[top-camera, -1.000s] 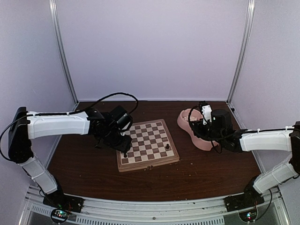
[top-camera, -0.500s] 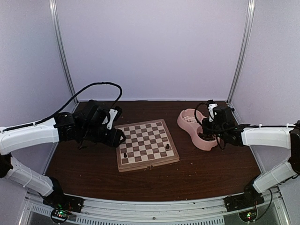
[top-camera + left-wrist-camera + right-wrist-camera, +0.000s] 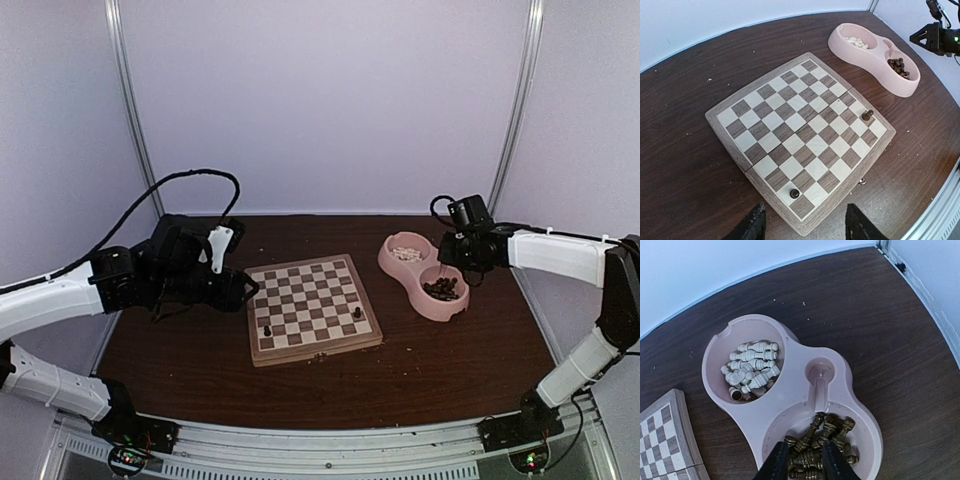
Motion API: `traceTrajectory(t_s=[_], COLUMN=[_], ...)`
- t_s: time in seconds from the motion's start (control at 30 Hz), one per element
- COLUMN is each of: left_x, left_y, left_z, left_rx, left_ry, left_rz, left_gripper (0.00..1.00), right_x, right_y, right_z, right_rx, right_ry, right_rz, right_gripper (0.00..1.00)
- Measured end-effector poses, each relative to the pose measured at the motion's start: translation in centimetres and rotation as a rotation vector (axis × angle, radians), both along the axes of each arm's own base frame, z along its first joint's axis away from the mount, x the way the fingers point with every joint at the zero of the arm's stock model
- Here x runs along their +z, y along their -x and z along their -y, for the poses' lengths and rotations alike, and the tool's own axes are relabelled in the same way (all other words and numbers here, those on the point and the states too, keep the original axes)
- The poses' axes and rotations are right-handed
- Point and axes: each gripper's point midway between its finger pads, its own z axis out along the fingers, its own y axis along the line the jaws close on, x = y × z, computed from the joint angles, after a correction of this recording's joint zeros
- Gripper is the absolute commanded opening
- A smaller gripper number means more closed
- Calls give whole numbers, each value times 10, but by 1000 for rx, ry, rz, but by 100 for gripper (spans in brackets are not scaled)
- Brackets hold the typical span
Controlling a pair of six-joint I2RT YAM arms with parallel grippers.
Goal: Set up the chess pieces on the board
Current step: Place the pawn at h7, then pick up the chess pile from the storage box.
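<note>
Sitting mid-table, the board (image 3: 313,309) carried just two dark chess pieces (image 3: 267,329), one near its front-left corner, one by its right edge. Off to its right, the pink double bowl (image 3: 790,390) held cream pieces (image 3: 752,367) and a dark heap (image 3: 822,432). Above that heap hung the right gripper (image 3: 804,455), fingers nearly together; whether it was gripping anything, I couldn't tell. At the board's left the left gripper (image 3: 805,217) hovered, jaws wide apart and empty. The dark wood table (image 3: 200,370) was speckled with crumbs, with pale walls (image 3: 330,100) and metal posts (image 3: 135,110) around it.

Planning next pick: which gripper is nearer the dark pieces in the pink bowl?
Right. The right gripper hangs directly over the dark pieces; left gripper is on the opposite side of the board.
</note>
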Motion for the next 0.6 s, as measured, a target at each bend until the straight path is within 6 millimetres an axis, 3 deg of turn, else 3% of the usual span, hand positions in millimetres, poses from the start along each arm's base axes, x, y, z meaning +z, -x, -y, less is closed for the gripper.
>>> traceTrajectory(t_s=[0.17,0.33,0.6], left_x=[-10,3,11], left_y=[3,5,4], left_z=[-4,-7,-7], left_rx=[0,-15,-46], left_ry=[-17,-1,-21], left_rz=[-10,30,81], left_gripper=[54,55,55], right_x=[-12,-34,-87], right_y=[-1,0,3], right_z=[17,35,29], right_rx=[-135,-259,-338], right_ry=[-120,-247,-344], right_rz=[-83,-157,-309], right_gripper=[30,31,31])
